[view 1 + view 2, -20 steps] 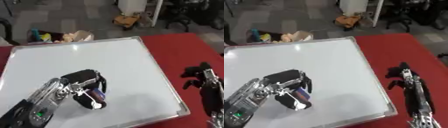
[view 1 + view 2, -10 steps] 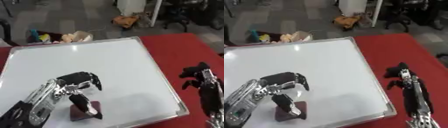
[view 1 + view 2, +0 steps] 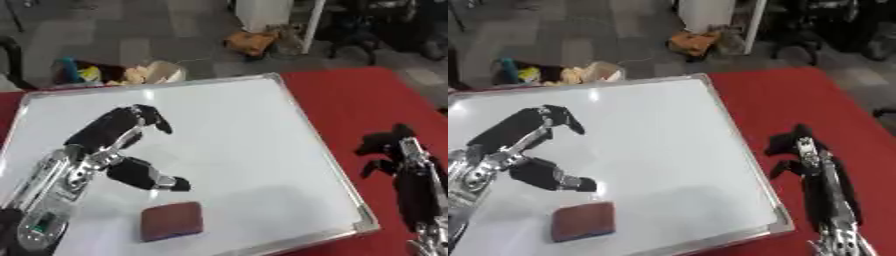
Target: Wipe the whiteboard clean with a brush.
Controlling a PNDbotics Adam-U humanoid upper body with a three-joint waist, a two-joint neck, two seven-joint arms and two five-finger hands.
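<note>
Brush: the brush (image 3: 172,220), a dark red-brown block, lies flat on the whiteboard (image 3: 236,135) close to the board's near edge, left of the middle. Nothing holds it.

Left hand: the left hand (image 3: 118,145) hovers above the board just behind the brush, released, fingers spread and only slightly bent, thumb pointing toward the brush without touching it. It grasps nothing.

Right hand: the right hand (image 3: 802,155) hovers over the red tabletop (image 3: 367,100) off the board's right edge, fingers relaxed and empty, well apart from the brush.

Board surface: no marks visible anywhere on the white face; only a faint grey shading near the near right corner, which may be shadow or reflection, cannot tell which.

Progress (judgement): board looks clean as far as can be seen, and the brush is set down, so the wiping appears done or nearly so. If the grey patch is residue, one pass remains at the near right.

Edges: a metal frame rims the board on all sides; the brush sits near the near frame rail but not against it.

Open room: the middle and far half of the board are bare, leaving free travel for the left hand. The red tabletop right of the board has only the right arm above it.

Far side: floor clutter beyond the far edge, off the tabletop.
</note>
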